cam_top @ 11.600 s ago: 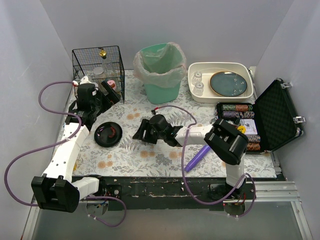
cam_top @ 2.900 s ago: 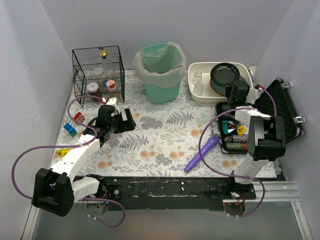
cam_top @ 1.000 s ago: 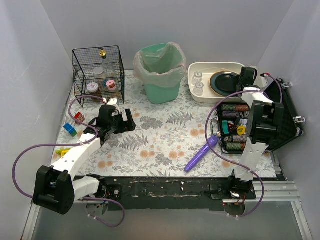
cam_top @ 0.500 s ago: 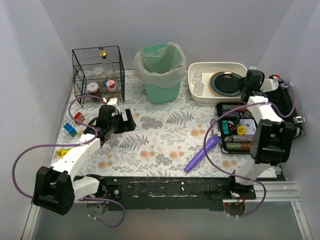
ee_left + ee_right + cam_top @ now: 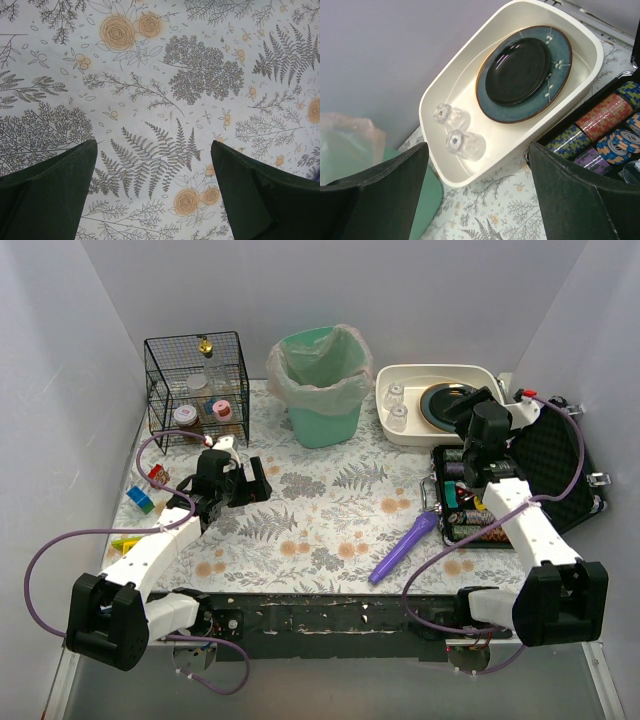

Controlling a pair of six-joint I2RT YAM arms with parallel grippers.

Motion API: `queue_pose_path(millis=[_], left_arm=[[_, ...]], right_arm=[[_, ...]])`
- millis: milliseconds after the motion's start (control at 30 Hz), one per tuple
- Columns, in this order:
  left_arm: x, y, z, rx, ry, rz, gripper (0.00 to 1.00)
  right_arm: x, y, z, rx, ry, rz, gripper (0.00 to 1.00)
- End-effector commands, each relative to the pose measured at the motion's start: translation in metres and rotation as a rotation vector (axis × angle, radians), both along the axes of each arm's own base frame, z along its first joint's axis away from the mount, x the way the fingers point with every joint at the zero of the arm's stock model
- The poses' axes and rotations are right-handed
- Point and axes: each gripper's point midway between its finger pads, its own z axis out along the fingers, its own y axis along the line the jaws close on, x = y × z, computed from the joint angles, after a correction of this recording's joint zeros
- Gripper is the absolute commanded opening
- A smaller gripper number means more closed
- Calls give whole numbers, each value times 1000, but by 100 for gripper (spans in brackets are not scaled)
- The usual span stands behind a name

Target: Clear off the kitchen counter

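Back row on the table (image 5: 330, 515)
From left: cage (image 5: 197, 375), bin (image 5: 322, 385), basin (image 5: 420, 437) holding plates (image 5: 522, 72) and glasses (image 5: 465, 144); case (image 5: 550, 480) before it.

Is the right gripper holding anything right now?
No, the right gripper is open, and only the white basin beyond shows through the gap.

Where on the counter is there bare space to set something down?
Widest bare patch of the kitchen counter: the middle, between green bin, left fingers and purple tool. A narrower strip runs along the near edge beside that tool. Crowded: right side with chip case and white basin; left edge with small toys.
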Motion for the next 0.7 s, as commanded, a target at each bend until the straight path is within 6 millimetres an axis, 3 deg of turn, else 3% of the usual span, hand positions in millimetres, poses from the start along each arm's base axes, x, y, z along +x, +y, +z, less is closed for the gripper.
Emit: queue_pose_path(millis=[0, 167, 400, 667], left_arm=[[12, 0, 25, -24, -73, 28, 98], [16, 8, 31, -3, -110, 67, 98], [15, 9, 39, -10, -148, 64, 98], [8, -7, 50, -73, -173, -17, 98]], right_arm=[[-16, 21, 31, -163, -106, 137, 89], [-43, 43, 15, -270, -130, 290, 90], [-65, 51, -32, -367, -56, 413, 91], [-87, 50, -80, -436, 24, 481, 92]])
